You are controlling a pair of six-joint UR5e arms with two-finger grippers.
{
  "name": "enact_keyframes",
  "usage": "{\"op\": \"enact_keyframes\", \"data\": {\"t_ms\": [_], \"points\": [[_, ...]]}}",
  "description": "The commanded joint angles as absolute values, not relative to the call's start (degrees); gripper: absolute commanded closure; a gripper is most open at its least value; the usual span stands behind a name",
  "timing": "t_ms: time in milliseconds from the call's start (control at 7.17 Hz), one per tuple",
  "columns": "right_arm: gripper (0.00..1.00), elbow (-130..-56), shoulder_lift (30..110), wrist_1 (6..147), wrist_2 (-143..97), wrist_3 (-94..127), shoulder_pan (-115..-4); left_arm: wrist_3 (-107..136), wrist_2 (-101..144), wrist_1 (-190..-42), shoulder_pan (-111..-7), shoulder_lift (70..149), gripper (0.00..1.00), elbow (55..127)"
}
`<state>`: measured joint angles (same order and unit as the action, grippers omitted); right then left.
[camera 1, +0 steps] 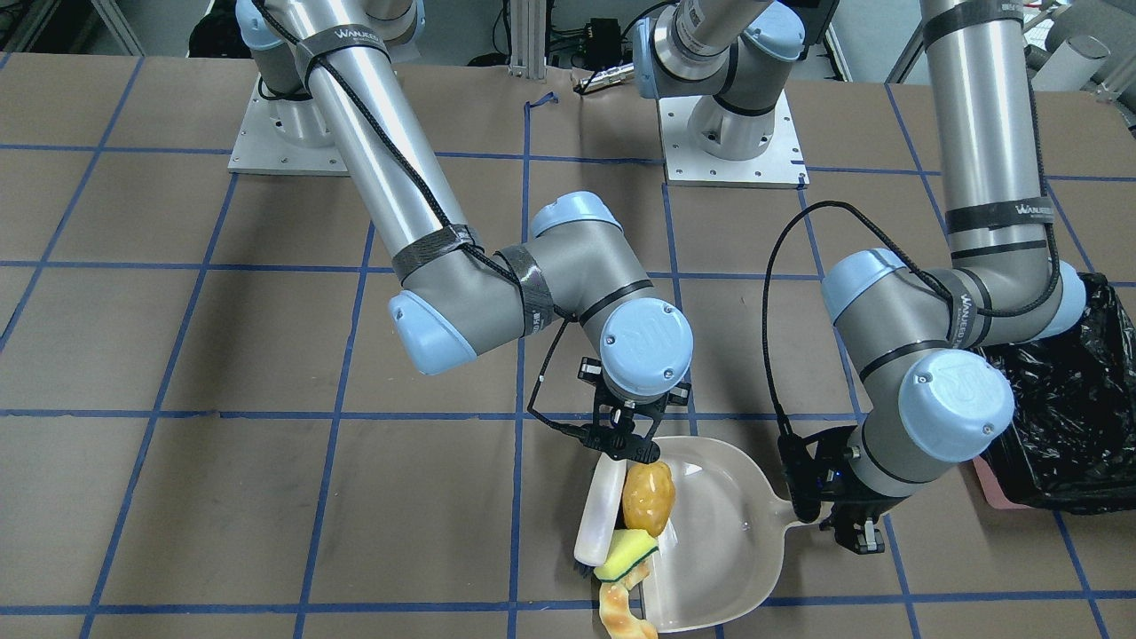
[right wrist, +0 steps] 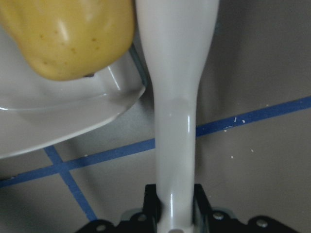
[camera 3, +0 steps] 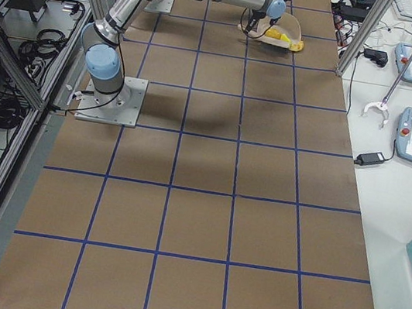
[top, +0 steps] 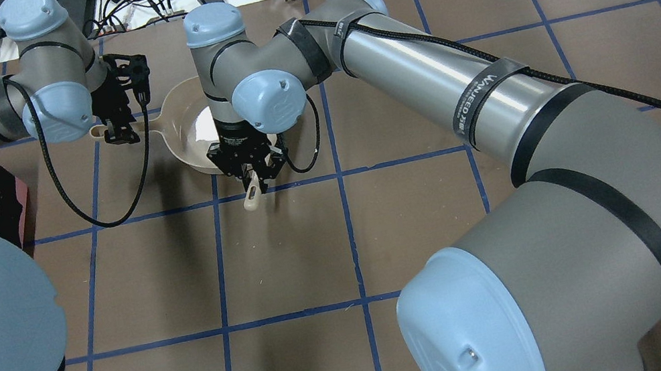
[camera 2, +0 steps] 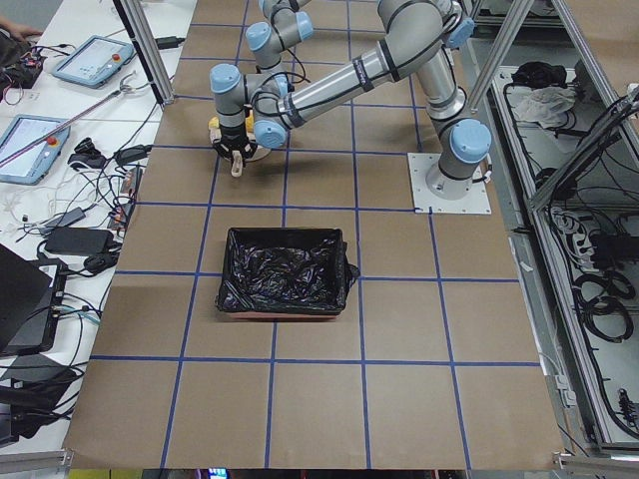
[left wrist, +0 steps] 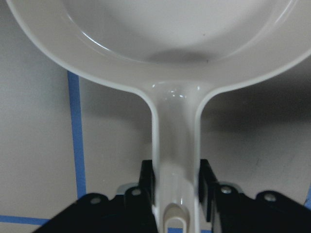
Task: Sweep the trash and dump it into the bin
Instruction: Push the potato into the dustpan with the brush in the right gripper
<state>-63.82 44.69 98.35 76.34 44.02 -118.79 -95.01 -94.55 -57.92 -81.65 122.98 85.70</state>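
Note:
My left gripper (camera 1: 850,525) is shut on the handle of the beige dustpan (camera 1: 728,541); the left wrist view shows the handle (left wrist: 175,165) between the fingers. My right gripper (camera 1: 630,448) is shut on the white brush (camera 1: 602,515), whose handle (right wrist: 175,121) runs up between its fingers. The amber potato lump (camera 1: 648,497) lies at the dustpan's mouth against the brush. The yellow sponge with green backing (camera 1: 626,555) and the tan croissant piece (camera 1: 626,617) lie at the pan's lip below it. The pink bin with its black bag (camera 1: 1065,426) stands beside my left arm.
The bin (camera 2: 285,271) stands on the brown gridded table, apart from the dustpan. Both arm bases (camera 1: 728,133) are bolted at the back of the table. The croissant reaches the front edge of the front-facing view.

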Motion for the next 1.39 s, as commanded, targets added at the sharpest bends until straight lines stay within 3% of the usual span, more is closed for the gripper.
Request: {"op": "enact_keyframes", "data": {"t_ms": [0,1255], "points": [[0.82,-63.46,44.30,99.92,74.63,44.47,-119.79,-95.01,-94.57,-57.83,-81.65,123.05,1.00,85.69],[0.82,-60.65,43.77,105.29,66.72,51.05,-121.90,-95.01,-94.57,-57.66,-81.65,123.22,1.00,85.69]]}}
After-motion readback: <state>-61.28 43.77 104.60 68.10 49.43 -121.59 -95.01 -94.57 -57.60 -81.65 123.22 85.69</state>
